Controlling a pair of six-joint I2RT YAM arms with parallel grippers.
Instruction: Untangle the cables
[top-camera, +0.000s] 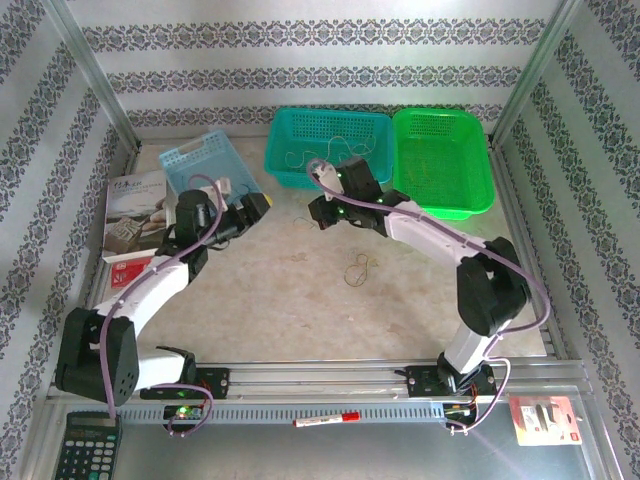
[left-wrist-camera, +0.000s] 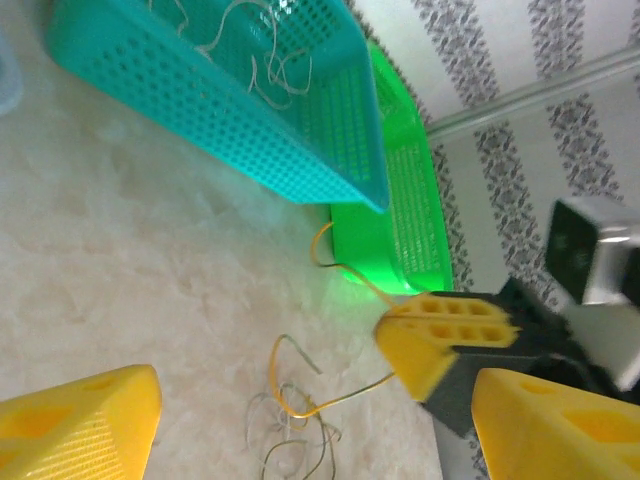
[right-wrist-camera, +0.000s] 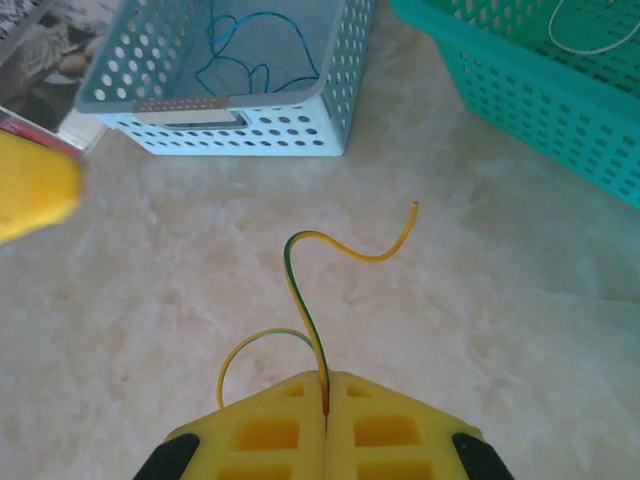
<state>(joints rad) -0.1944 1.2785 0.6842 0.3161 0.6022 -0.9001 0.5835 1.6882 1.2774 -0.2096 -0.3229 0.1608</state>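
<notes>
Toward 10 o'clock on the bench, the left tool hangs with its yellow fingers spread wide. Farther out on the same bearing, a light-blue basket holds a blue cable. Near the middle, just short of 12 o'clock, the right tool is pressed together, pinching a yellow-green cable. This cable rises from between the pads, curls toward 1 o'clock and ends free above the bench. At 5 o'clock from that tool, a small loopy clump of thin cables lies on the bare bench. I cannot tell whether the pinched cable touches it. At 12 o'clock a teal basket holds pale loose strands. Just beside it, at 1 o'clock, sits a green basket.
</notes>
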